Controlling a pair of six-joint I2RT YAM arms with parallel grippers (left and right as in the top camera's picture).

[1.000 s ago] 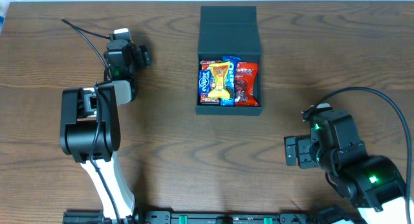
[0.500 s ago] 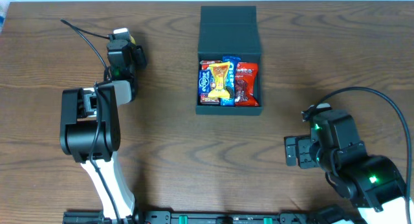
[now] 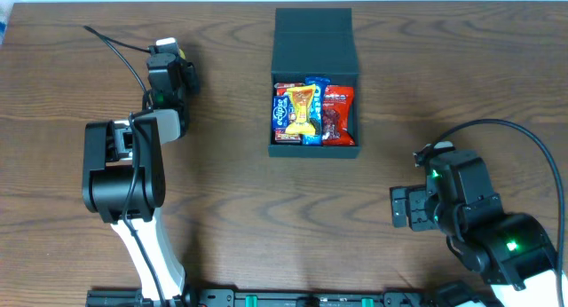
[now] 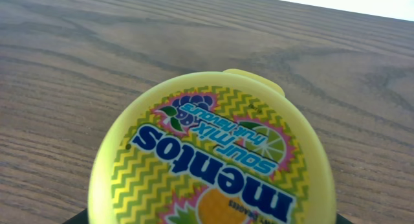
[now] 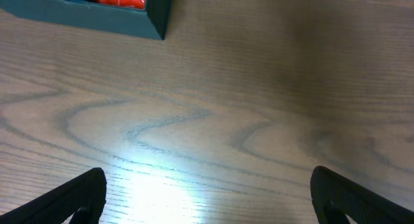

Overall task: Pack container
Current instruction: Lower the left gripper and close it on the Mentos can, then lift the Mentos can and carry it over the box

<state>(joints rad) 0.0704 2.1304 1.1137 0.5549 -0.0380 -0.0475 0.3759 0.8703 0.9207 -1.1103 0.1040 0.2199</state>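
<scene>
Wooden table unchanged; container (lid open) stays put.

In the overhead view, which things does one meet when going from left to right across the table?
left gripper → container → right gripper

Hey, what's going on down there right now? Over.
Left gripper at yellow Mentos tub, grip unclear. Right gripper open, empty. Container open, snacks inside. Nothing blocking it.
</scene>
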